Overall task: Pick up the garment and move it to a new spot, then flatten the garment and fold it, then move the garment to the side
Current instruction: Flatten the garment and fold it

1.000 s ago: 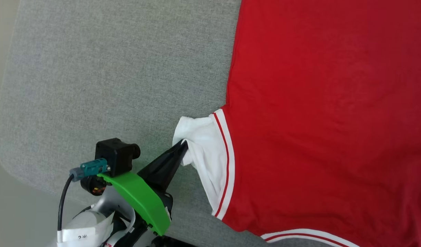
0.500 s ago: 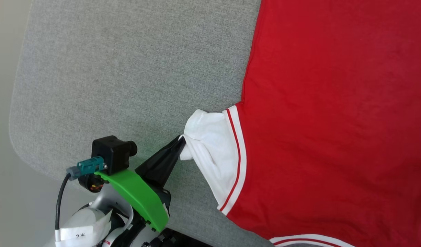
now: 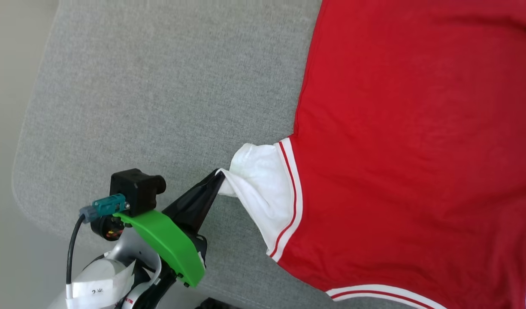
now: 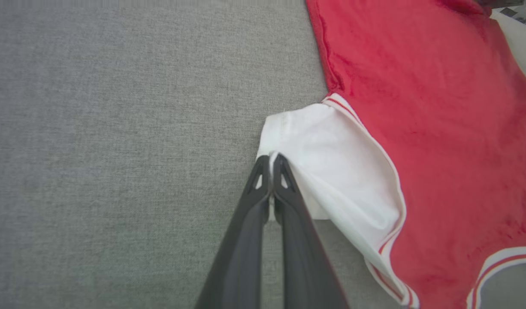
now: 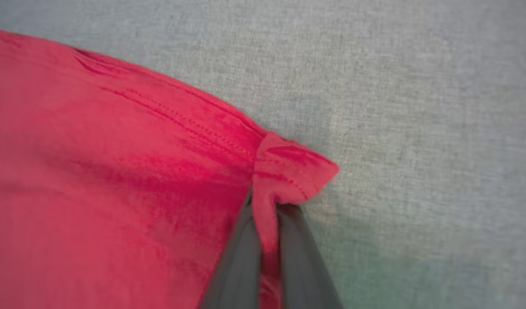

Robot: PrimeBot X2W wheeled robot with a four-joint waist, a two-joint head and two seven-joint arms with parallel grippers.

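A grey table (image 3: pixel 160 86) covered in a woven, slightly flecked fabric takes up most of the head view. Its edge runs down the 9 o'clock side and bends through a broad rounded corner toward 8 o'clock. Beyond that edge lies a smooth, pale beige-grey floor (image 3: pixel 5 128), blurred and plain, reaching on toward 7 o'clock. The light is soft and even, with only faint shading on the cloth. Both wrist views show the same grey weave at close range.
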